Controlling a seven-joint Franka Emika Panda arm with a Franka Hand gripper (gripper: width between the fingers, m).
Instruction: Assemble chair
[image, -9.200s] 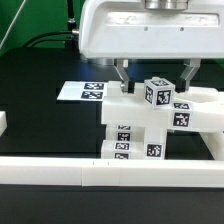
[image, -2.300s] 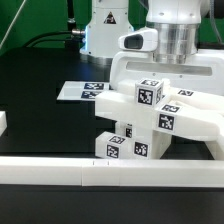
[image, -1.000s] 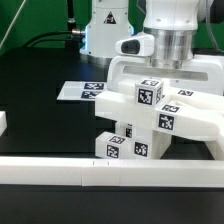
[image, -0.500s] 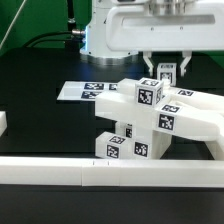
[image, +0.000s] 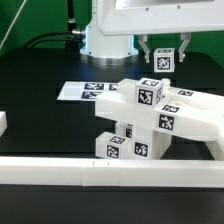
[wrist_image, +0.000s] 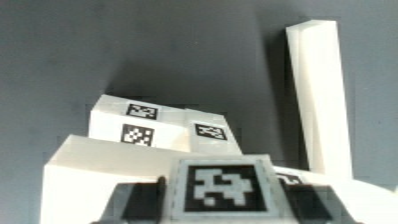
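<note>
The partly built chair (image: 150, 115) stands right of the table's middle in the exterior view, a stack of chunky white tagged blocks with a slab leaning off to the exterior view's right. Just above its back, my gripper (image: 165, 52) is shut on a small white tagged block (image: 165, 59). That block hangs clear of the chair. The wrist view has the same block (wrist_image: 222, 188) filling the gap between my dark fingers (wrist_image: 134, 205). The chair's tagged parts (wrist_image: 151, 128) lie below.
The marker board (image: 82, 91) lies flat on the black table behind the chair. A long white border rail (image: 110, 172) runs along the front edge, and the wrist view also shows a rail (wrist_image: 313, 95). A small white piece (image: 3, 122) sits at the far left.
My gripper was low behind the chair a second ago. It has since risen straight up, and the small tagged block has come up with it.
</note>
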